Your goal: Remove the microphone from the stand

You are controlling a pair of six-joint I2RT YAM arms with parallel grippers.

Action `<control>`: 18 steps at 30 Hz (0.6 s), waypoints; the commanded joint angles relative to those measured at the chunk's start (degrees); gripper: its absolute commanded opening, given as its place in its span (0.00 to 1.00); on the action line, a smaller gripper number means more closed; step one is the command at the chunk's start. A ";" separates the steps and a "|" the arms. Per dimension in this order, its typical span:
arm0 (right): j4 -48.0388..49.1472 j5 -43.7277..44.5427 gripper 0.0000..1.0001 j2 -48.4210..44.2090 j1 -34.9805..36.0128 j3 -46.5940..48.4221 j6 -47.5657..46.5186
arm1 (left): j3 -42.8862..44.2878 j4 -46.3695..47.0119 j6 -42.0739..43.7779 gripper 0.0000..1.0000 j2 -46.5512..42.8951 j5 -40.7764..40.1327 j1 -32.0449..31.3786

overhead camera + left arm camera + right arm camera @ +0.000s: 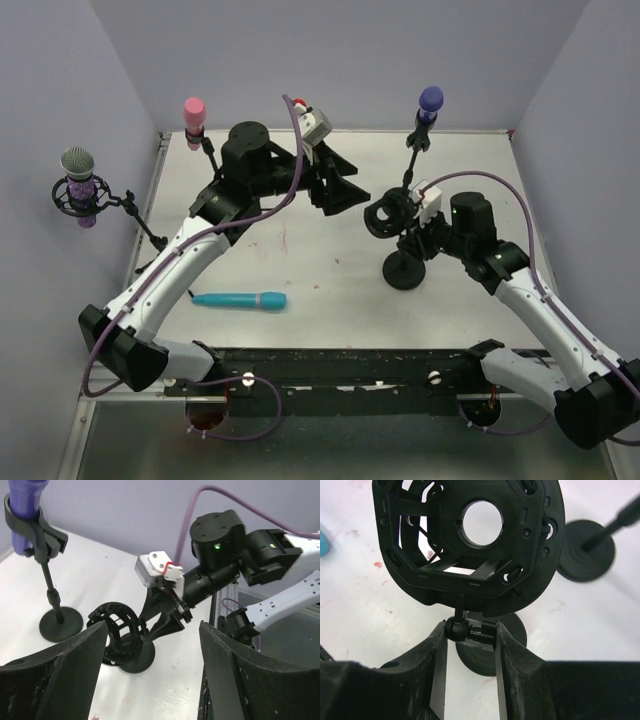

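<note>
My right pincer (470, 632) is clamped on the neck of the stand (404, 272), just under its ring cradle. My left pincer (154, 645) hangs spread apart above the table (330, 262). The teal microphone (240, 299) lies flat there.

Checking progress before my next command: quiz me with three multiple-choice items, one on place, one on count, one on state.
1. Where is the teal microphone? A. lying on the table B. in a stand C. in a gripper
2. How many microphones sit in stands? A. one B. three C. five
3. The right gripper is: A. open B. shut on the shock mount stand C. holding a microphone

1 A: it lies flat there.
2 B: the pink microphone, purple microphone and grey microphone.
3 B: its fingers clamp the stem.
</note>
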 commanded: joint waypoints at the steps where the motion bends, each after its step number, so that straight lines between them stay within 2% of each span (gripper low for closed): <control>1: -1.63 4.73 0.01 -4.31 -4.14 -1.92 -0.96 | -2.33 -2.94 3.00 0.81 -3.24 3.05 0.84; 6: 2.31 1.93 0.01 -3.79 -13.62 -2.63 0.18 | -6.03 -2.59 1.33 0.81 -4.29 1.91 2.51; 11: 8.73 -5.19 0.01 1.47 -27.31 -0.87 1.50 | -6.74 -3.47 2.38 0.81 -5.09 1.29 3.03; 18: 23.14 -6.60 0.01 10.96 -33.67 2.29 4.75 | -7.79 -4.88 4.32 0.80 -5.96 0.24 3.21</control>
